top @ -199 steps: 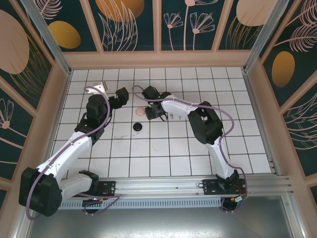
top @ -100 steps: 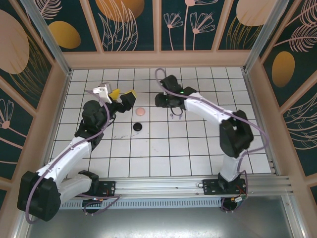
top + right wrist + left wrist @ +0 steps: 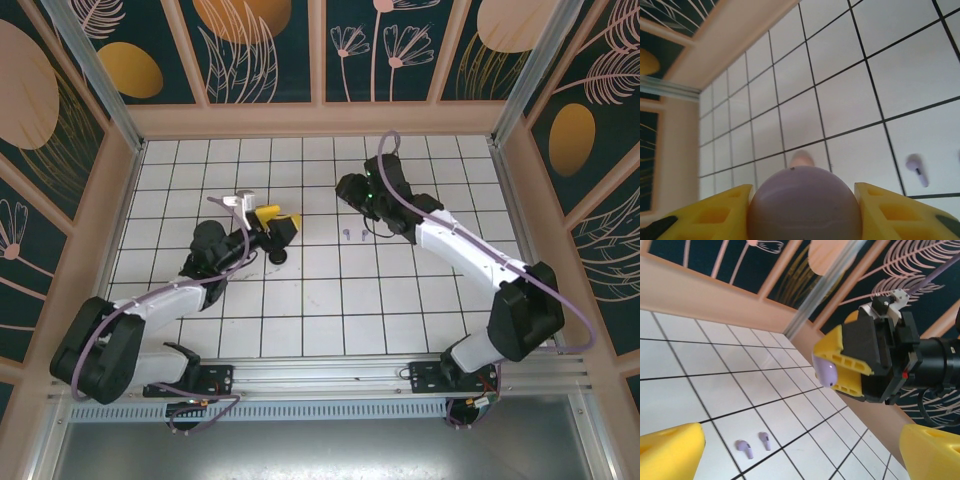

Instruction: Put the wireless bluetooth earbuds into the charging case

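Observation:
My right gripper [image 3: 352, 190] is shut on a round lilac charging case [image 3: 805, 205], held above the tiles; the left wrist view shows that case [image 3: 824, 372] between its yellow fingers [image 3: 850, 357]. Two lilac earbuds [image 3: 347, 236] [image 3: 362, 234] lie side by side on the tiles just below that gripper, and also appear in the left wrist view [image 3: 744, 448] [image 3: 764, 440]; the right wrist view catches one earbud [image 3: 916, 169]. My left gripper [image 3: 272, 228] stands wide open with nothing between its fingers [image 3: 670, 455], facing the earbuds from the left.
A black round case [image 3: 277, 256] sits on the tiles just in front of the left gripper. A blurred pink case [image 3: 801, 159] lies on the table beyond the lilac case. The pink back wall [image 3: 320, 120] and side walls border the tiled floor.
The right arm has swung to the right and stretched out, carrying the lilac case away from the pink one. The left gripper has moved right and nearer, over the spot of the pink case.

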